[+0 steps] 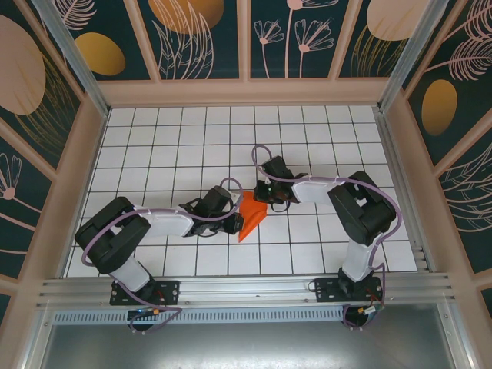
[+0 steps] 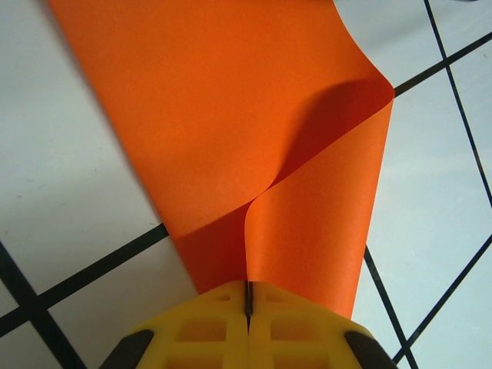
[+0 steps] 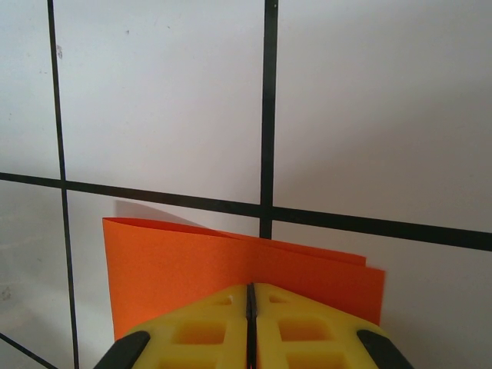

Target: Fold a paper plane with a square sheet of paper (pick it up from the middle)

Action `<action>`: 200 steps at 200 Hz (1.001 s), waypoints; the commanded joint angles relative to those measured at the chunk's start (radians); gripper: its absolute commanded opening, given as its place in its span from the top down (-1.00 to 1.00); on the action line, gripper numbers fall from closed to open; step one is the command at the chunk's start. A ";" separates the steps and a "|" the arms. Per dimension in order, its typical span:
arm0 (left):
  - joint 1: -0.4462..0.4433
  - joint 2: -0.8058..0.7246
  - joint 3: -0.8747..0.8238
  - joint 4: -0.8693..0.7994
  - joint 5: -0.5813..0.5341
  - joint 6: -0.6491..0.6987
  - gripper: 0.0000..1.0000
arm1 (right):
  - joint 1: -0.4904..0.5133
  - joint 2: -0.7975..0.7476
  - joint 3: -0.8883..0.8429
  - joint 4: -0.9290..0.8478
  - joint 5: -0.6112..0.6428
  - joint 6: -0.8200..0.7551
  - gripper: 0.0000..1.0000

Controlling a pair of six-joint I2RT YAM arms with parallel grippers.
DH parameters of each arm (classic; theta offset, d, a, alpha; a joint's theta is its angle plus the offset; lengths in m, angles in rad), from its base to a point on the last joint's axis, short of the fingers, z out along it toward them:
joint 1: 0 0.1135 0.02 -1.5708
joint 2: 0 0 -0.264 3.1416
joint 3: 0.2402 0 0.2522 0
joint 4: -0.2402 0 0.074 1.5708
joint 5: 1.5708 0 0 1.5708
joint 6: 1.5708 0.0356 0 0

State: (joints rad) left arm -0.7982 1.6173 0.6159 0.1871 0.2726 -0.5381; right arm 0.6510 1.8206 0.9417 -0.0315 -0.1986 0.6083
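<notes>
Between the pressed-together yellow fingers (image 2: 219, 301) of the left gripper (image 2: 247, 296), one orange sheet of paper (image 2: 231, 115) is pinched, its curled flap hiding the layers beyond. The right gripper (image 3: 250, 290) is still slightly open at another folded edge, and both grippers' bodies are cut off below.

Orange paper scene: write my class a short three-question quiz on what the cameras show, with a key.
1. True or false: the paper lies flat as an open square.
2. Of the left gripper and the right gripper, which is shut on the paper? A. left only B. right only C. both
3. Short answer: what marks the white table under the paper?

Key: 1. False, one part curls over in a loose fold. 2. A. 3. Black grid lines.
</notes>
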 commanded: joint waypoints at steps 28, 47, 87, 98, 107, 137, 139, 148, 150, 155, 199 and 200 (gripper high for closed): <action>0.007 0.029 0.005 0.016 0.025 0.010 0.88 | 0.022 0.059 -0.031 -0.074 0.022 0.011 0.76; 0.007 0.037 0.003 0.018 0.022 0.016 0.87 | 0.022 0.050 -0.024 -0.070 0.015 0.013 0.75; 0.007 0.043 -0.007 0.018 0.017 0.022 0.89 | 0.013 -0.002 0.003 -0.073 0.003 0.016 0.68; 0.007 0.044 -0.011 0.022 0.017 0.021 0.89 | 0.005 -0.035 0.001 -0.072 0.002 0.023 0.64; 0.007 0.044 -0.012 0.024 0.017 0.022 0.89 | -0.004 -0.070 -0.002 -0.071 0.004 0.030 0.62; 0.008 0.057 0.000 0.033 0.030 0.021 0.90 | -0.013 -0.209 -0.051 -0.068 0.033 0.060 0.53; 0.007 0.058 0.001 0.033 0.032 0.022 0.90 | -0.014 -0.220 -0.057 -0.068 0.036 0.064 0.54; 0.007 0.063 0.009 0.035 0.036 0.020 0.90 | -0.015 -0.265 -0.084 -0.066 0.050 0.084 0.53; 0.007 0.065 0.011 0.035 0.037 0.020 0.90 | -0.015 -0.276 -0.092 -0.064 0.052 0.088 0.53; 0.006 0.066 0.016 0.037 0.039 0.019 0.90 | -0.014 -0.302 -0.114 -0.058 0.055 0.098 0.53; 0.007 0.090 0.043 0.050 0.047 0.000 0.90 | -0.006 -0.543 -0.366 0.116 -0.034 0.245 0.65; 0.007 0.091 0.043 0.051 0.047 -0.001 0.90 | -0.004 -0.549 -0.372 0.123 -0.037 0.250 0.66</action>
State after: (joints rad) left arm -0.7967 1.6703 0.6399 0.2436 0.3145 -0.5327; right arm 0.6415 1.3708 0.7105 -0.0273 -0.1761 0.7383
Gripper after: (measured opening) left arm 0.055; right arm 0.192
